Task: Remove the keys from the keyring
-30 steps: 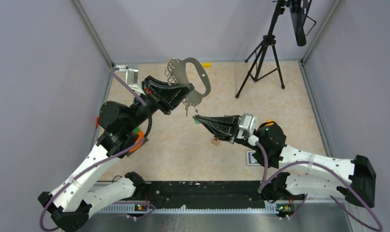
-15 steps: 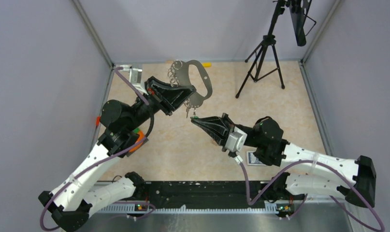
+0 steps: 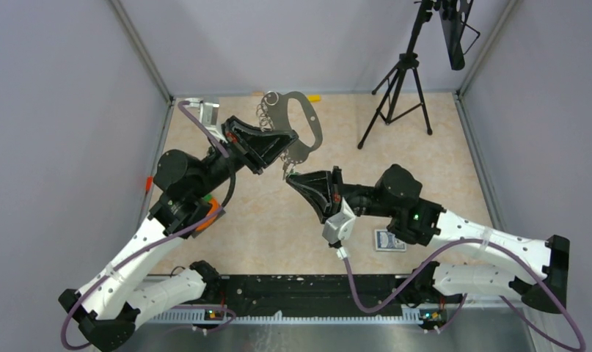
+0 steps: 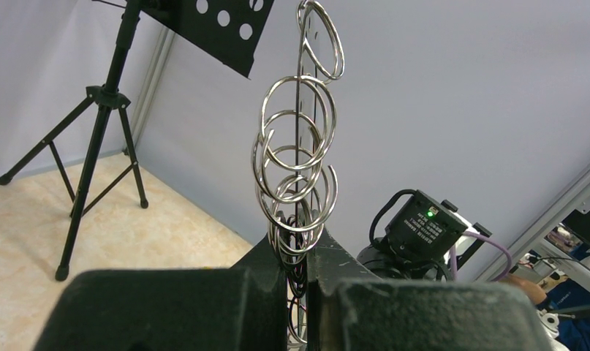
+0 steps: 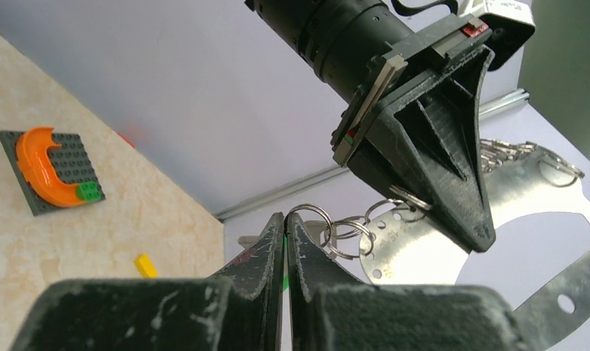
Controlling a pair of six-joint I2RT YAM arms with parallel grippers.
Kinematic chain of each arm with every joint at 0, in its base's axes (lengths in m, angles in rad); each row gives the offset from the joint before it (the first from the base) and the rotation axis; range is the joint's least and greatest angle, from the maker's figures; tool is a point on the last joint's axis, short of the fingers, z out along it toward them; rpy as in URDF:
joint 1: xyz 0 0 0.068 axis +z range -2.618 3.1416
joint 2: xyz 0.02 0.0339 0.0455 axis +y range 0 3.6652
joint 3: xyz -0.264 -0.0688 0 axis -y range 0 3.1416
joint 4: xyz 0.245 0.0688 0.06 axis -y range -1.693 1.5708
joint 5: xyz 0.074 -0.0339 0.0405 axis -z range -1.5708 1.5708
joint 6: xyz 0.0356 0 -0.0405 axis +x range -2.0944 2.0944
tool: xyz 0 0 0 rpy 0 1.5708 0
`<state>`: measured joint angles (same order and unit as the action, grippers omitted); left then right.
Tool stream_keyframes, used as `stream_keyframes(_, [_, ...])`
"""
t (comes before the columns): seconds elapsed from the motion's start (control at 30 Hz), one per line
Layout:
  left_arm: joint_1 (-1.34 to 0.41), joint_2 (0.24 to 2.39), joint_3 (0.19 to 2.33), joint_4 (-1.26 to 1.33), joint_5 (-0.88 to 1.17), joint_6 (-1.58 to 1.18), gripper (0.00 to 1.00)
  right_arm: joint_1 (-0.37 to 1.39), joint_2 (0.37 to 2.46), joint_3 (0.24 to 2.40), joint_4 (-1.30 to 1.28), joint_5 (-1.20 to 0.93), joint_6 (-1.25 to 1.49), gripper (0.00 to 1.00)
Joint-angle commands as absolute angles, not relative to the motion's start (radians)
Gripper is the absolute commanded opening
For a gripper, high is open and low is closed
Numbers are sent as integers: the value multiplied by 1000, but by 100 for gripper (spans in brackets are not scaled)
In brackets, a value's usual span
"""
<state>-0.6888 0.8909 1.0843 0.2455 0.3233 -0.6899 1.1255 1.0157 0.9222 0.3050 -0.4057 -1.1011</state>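
We see both arms meeting at the keyring near upper centre.

From above, the left gripper (image 3: pixel 285 141) clamps the large flat grey D-shaped metal keyring (image 3: pixel 307 117). The right gripper (image 3: pixel 291 178) is closed just below it, where the small thin metal keys (image 3: pixel 284 169) dangle. In the left wrist view, the keyring (image 4: pixel 299 110) stands edge-on at centre, pinched between the fingers and hung with silver split rings (image 4: pixel 295 168). In the right wrist view, the closed fingers at lower centre pinch the green-headed key (image 5: pixel 284 281), with the keyring to their right.

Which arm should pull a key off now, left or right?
Right. The right gripper is shut on the green key at the keyring; the left gripper is busy holding it up.
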Motion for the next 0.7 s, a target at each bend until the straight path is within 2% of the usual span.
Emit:
stream_keyframes(0.0, [-686, 903, 1110, 265, 292, -671, 0, 1141, 1031, 1002, 176, -428, -1232, 0])
stream_keyframes(0.67, [-686, 913, 1028, 210, 250, -638, 0, 1187, 1026, 1020, 114, -345, -1331, 0])
